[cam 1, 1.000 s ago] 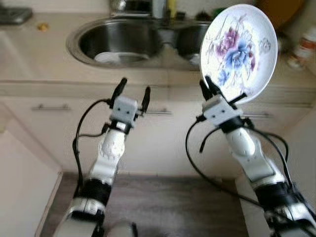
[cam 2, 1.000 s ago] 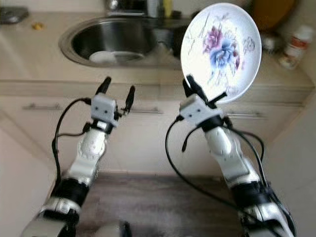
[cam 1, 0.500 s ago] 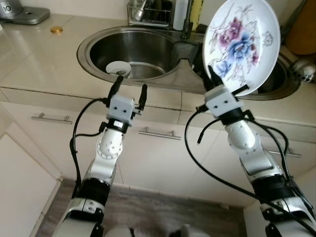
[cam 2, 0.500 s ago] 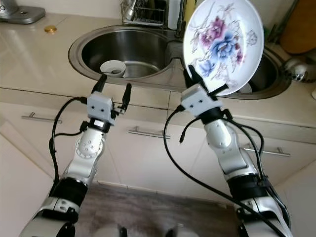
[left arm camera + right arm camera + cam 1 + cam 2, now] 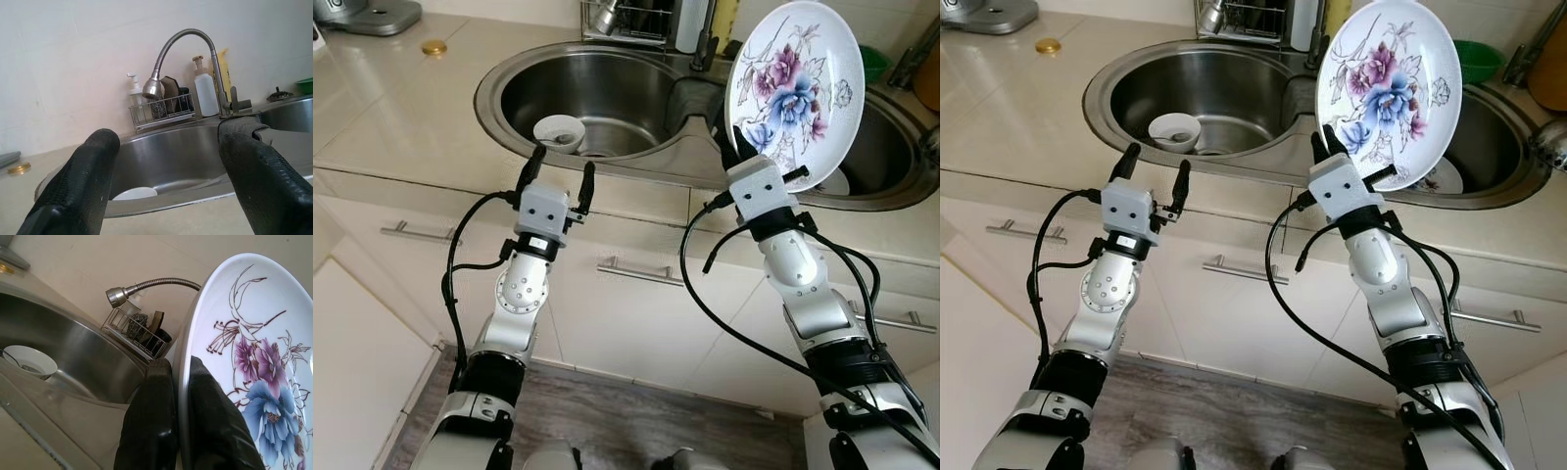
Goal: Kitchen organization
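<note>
Upper right, over the sink (image 5: 607, 93): right claw (image 5: 736, 157) still clenched on plate (image 5: 793, 88) rim
Change: view's closer, plate moved with right claw
Left claw (image 5: 558, 176): released, idle
Meaning: plate not placed yet

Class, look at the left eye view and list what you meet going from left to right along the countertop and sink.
Gold coin-like disc → small white bowl in the left sink basin → faucet → floral plate held upright by the right tool.
</note>
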Tool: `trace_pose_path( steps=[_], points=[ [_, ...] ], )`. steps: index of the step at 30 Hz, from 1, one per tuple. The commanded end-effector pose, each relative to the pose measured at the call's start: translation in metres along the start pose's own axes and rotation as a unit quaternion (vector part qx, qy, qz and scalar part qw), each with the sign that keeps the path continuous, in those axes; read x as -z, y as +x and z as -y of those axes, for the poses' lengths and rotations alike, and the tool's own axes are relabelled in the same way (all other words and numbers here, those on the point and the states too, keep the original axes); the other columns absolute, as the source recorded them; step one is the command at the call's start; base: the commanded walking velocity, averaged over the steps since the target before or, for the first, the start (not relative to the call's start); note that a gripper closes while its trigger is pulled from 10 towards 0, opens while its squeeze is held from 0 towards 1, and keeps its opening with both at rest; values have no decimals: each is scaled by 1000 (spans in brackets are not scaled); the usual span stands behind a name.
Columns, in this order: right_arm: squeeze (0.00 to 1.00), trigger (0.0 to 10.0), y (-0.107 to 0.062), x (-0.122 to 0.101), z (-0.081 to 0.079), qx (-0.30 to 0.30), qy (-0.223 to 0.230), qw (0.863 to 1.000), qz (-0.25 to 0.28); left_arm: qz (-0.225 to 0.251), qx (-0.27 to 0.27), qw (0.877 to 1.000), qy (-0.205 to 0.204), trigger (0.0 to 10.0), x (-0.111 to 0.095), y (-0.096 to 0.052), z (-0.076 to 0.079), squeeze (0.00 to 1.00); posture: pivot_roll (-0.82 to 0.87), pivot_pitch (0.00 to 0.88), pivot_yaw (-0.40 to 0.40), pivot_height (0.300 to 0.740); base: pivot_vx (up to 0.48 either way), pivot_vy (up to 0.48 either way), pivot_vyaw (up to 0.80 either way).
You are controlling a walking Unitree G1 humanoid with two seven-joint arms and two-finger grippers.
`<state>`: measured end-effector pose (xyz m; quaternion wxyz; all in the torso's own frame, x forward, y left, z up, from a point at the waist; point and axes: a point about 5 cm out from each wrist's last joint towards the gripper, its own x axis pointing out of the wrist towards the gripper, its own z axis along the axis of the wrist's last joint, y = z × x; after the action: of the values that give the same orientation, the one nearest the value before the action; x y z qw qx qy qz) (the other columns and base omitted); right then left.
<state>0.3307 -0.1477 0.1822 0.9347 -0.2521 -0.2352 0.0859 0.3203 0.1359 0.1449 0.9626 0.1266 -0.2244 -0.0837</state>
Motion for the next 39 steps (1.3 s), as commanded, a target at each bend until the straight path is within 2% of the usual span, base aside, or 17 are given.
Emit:
trace_pose_path(
  steps=[1,22,30,32,34,35,36,37,39],
  points=[
    [0,0,6,-4,8,16,11,1000,5,7,3,1000,1,10000,-2,2,1,0,82,0,-53,740,251,0,0],
    [0,0,7,8,6,18,51,998,-41,7,6,1000,1,10000,-2,1,2,0,87,0,-52,740,288,0,0],
    [0,0,9,18,12,36,90,992,-86,7,11,1000,1,10000,-2,1,4,0,86,0,-53,740,0,0,0],
    [0,3294,10,24,11,31,112,987,-113,6,12,1000,0,10000,-2,1,5,0,86,0,-52,740,0,0,0],
    [0,3569,10,26,11,32,120,985,-119,6,13,1000,1,10000,-2,1,5,0,86,0,-52,740,0,0,0],
    [0,4235,11,30,11,26,138,980,-138,6,14,1000,0,10000,-2,1,6,0,87,0,-52,740,0,0,0],
    [0,8392,11,33,10,21,151,977,-152,6,14,1000,0,10000,-2,1,6,0,87,0,-52,740,0,0,0],
    [0,10000,13,38,8,13,170,970,-174,7,14,1000,0,10000,-2,1,6,0,87,0,-52,740,0,0,0],
    [0,10000,15,42,10,17,184,965,-187,8,14,1000,0,10000,-3,2,6,0,89,0,-52,740,0,0,0]
  ],
)
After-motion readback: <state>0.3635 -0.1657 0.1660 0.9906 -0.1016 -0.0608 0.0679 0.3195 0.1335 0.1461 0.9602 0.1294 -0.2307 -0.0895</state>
